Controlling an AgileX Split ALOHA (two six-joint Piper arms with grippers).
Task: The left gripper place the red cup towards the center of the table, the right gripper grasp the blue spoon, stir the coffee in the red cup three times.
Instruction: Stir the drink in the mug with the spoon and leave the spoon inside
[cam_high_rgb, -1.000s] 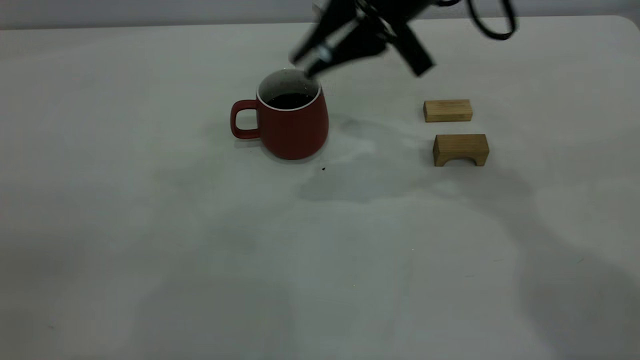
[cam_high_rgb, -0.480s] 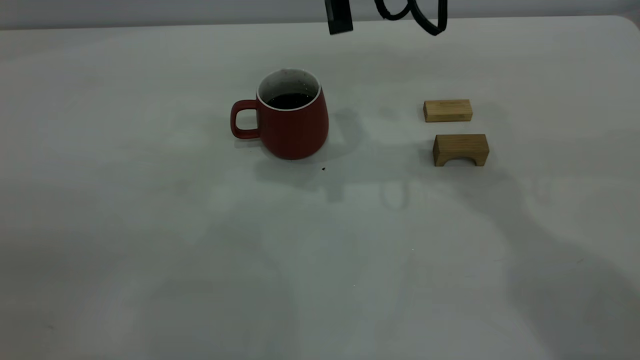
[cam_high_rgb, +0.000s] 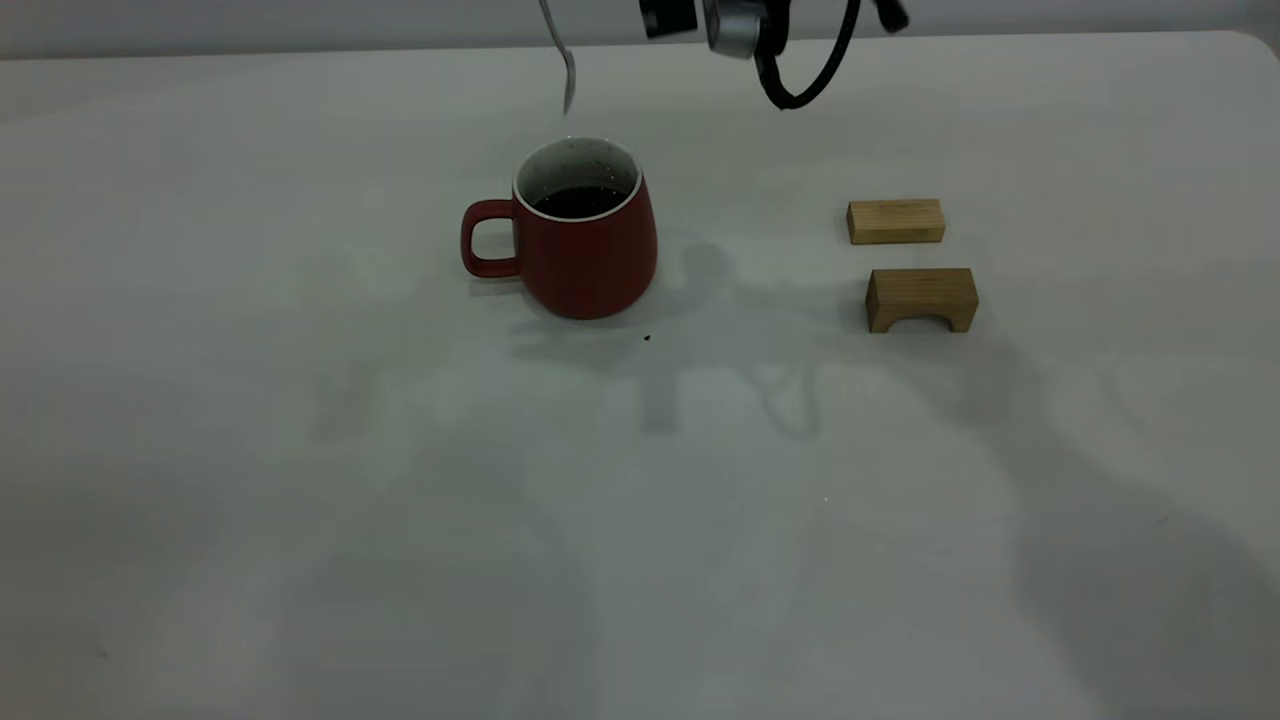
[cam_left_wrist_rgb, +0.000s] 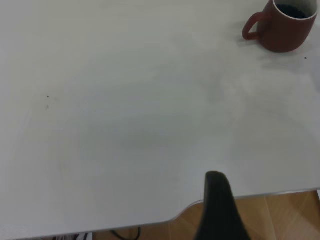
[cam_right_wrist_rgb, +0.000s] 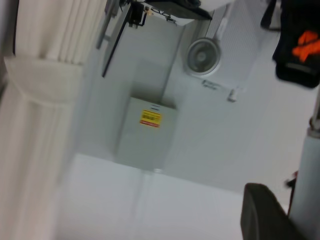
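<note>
The red cup (cam_high_rgb: 585, 250) stands upright near the middle of the table (cam_high_rgb: 300, 450), handle pointing left, with dark coffee (cam_high_rgb: 580, 201) inside. The blue spoon (cam_high_rgb: 567, 70) hangs in the air just above the cup's far rim. Only its grey stem and bowl show in the exterior view. Its pale handle (cam_right_wrist_rgb: 306, 180) lies against a dark finger (cam_right_wrist_rgb: 262, 212) of my right gripper (cam_right_wrist_rgb: 286, 210), which is raised past the exterior view's top edge. My left gripper (cam_left_wrist_rgb: 220, 200) is parked over the table's near edge, far from the cup (cam_left_wrist_rgb: 282, 27).
Two wooden blocks lie right of the cup: a flat one (cam_high_rgb: 895, 221) and an arched one (cam_high_rgb: 921, 299). A dark speck (cam_high_rgb: 647, 338) sits on the table by the cup's base. The right arm's silver module (cam_high_rgb: 735, 30) and cable loop hang at the top.
The right gripper was at the cup's rim a second ago, then rose out of the top of the view. The spoon's bowl now hangs above the cup. The cup has not moved.
</note>
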